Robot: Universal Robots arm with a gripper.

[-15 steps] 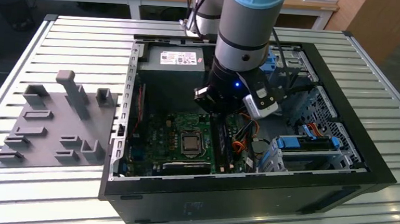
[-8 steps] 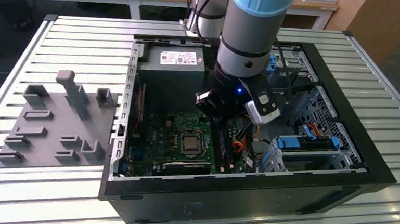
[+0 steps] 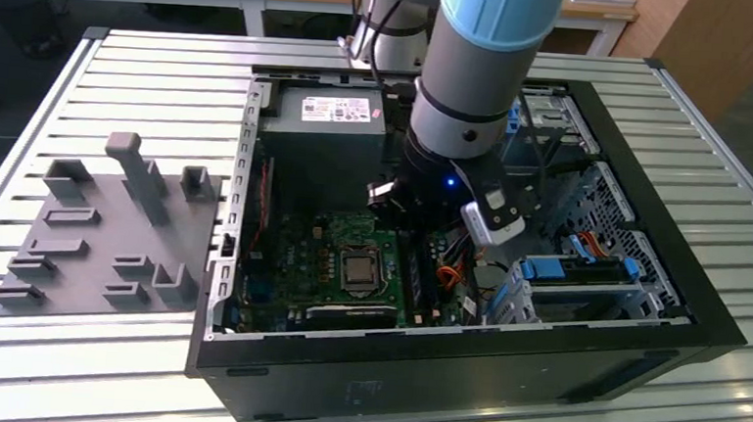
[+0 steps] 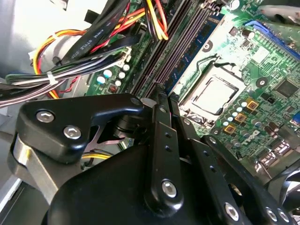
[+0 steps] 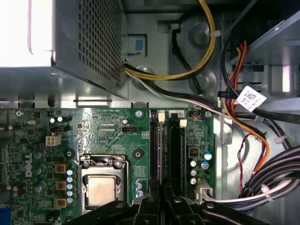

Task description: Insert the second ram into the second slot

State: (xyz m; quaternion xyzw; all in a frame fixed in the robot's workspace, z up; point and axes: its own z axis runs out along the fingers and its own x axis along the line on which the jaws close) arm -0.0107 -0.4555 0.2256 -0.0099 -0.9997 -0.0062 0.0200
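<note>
Gripper [image 4: 165, 96] fingers [image 4: 161, 140] are lying pressed close together in both wrist views, tips hovering right over the dark memory slots [image 5: 166, 150] of the green motherboard [image 5: 108, 131]; whether the second ram is being pinched between them I cannot tell. Beside the slots the processor socket [image 5: 101, 187] is sitting. In the exterior view the arm [image 3: 469, 89] is reaching down into the open computer case [image 3: 686, 289].
</note>
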